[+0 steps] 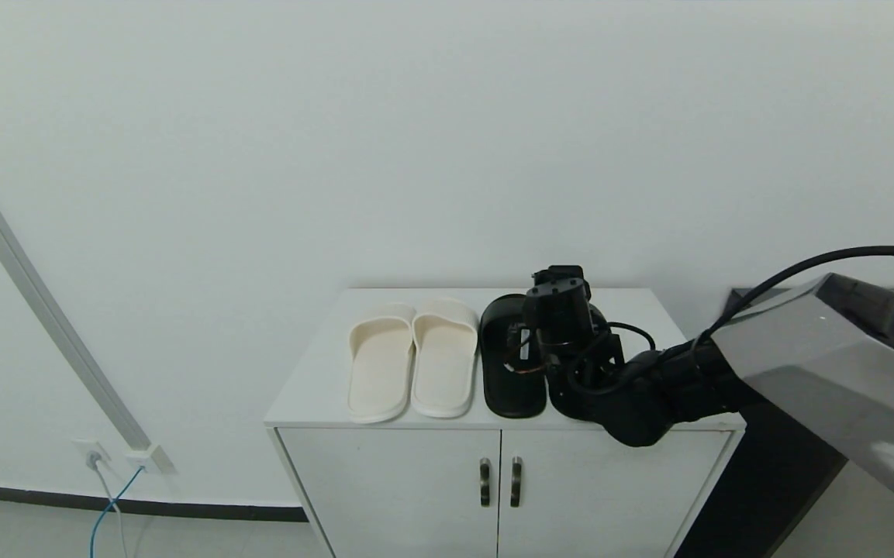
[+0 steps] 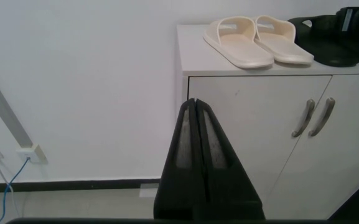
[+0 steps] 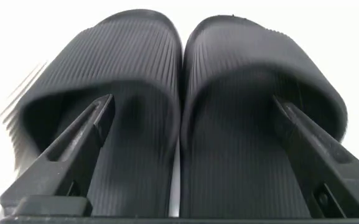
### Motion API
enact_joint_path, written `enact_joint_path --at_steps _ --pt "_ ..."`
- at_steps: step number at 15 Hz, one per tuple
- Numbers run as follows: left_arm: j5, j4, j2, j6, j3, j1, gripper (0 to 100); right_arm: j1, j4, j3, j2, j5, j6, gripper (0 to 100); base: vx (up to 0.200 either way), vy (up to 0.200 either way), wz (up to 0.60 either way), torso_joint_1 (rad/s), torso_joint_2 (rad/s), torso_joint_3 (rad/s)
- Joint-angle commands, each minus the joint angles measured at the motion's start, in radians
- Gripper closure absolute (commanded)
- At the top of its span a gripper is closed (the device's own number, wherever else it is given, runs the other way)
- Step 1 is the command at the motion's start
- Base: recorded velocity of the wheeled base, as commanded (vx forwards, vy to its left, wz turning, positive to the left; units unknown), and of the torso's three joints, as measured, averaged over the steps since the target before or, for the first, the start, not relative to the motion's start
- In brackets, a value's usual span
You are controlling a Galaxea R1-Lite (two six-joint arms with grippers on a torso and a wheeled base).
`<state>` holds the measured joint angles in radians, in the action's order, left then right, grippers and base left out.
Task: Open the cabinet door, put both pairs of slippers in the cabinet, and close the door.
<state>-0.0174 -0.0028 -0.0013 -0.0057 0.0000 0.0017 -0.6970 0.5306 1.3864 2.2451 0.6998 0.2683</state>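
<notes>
The right gripper [image 3: 193, 99] is spread wide, one finger at each slipper of the black pair [image 3: 135, 74] on the cabinet [image 1: 311, 395]. If it closes unevenly, one slipper could slip free. The left gripper [image 2: 195, 102], pressed together, points level just above the height of the cabinet top, the cream pair [image 1: 412, 356] lies on top, and no writing is legible.

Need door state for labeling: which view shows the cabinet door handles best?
Head view: both handles sit front-on at the seam of the two shut doors. The left wrist view shows the same handles from an angle. The right wrist view faces the black slippers instead, so no help there.
</notes>
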Motion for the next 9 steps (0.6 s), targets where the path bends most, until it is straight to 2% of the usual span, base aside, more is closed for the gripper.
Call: enact_joint_path --at_steps 1,9 --pt "0.001 0.0 0.001 0.0 0.0 0.001 100 0.013 0.0 0.056 0.048 0.004 -0.014 0 0.0 0.0 0.0 0.0 0.0 0.0" --pt "0.001 0.0 0.001 -0.002 0.0 0.0 100 0.033 0.0 0.143 0.111 0.004 -0.021 0 0.0 0.0 0.0 0.0 0.0 0.0"
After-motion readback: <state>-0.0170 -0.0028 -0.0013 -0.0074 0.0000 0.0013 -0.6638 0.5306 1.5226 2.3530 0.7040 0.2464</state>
